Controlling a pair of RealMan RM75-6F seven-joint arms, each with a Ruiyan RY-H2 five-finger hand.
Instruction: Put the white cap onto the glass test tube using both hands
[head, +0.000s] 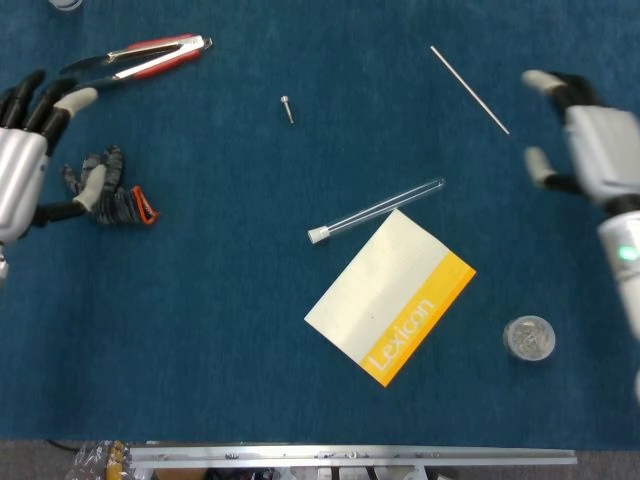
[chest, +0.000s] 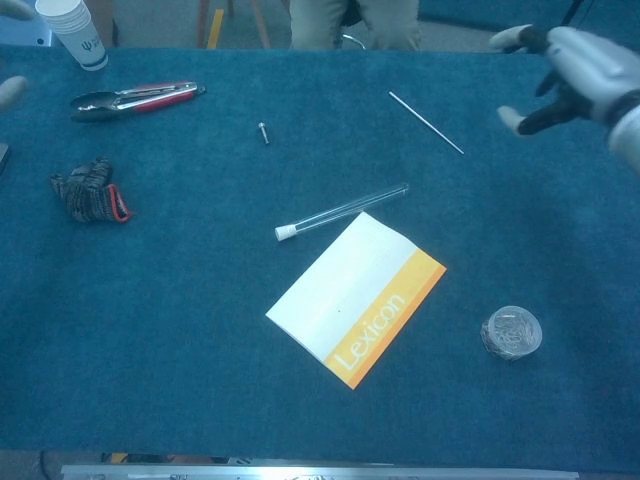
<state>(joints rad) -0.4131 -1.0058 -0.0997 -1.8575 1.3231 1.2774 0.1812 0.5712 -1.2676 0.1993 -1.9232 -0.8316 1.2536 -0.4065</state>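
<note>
The glass test tube (head: 378, 209) lies flat on the blue counter (head: 220, 300), and the white cap (head: 317, 235) sits on its lower left end. The tube is far from both hands. It is well off to the left of the right hand's fingers (head: 543, 82) and well off to the right of the left hand's fingers (head: 55, 100).

The right hand (head: 590, 150) is up near the right edge with its fingers spread apart and nothing in them. The left hand (head: 20, 170) is at the left edge, fingers spread too, holding nothing.

A white and yellow booklet (head: 390, 297) lies just below the tube, its top corner almost touching it. A dark glove (head: 105, 190) lies right beside the left hand's fingers. Red tongs (head: 140, 57) lie just past those fingertips. A thin rod (head: 469, 88) lies a little left of the right hand's fingers. A small screw (head: 287, 108), a round tub of small metal pieces and a paper cup (chest: 75, 30) are there too
</note>
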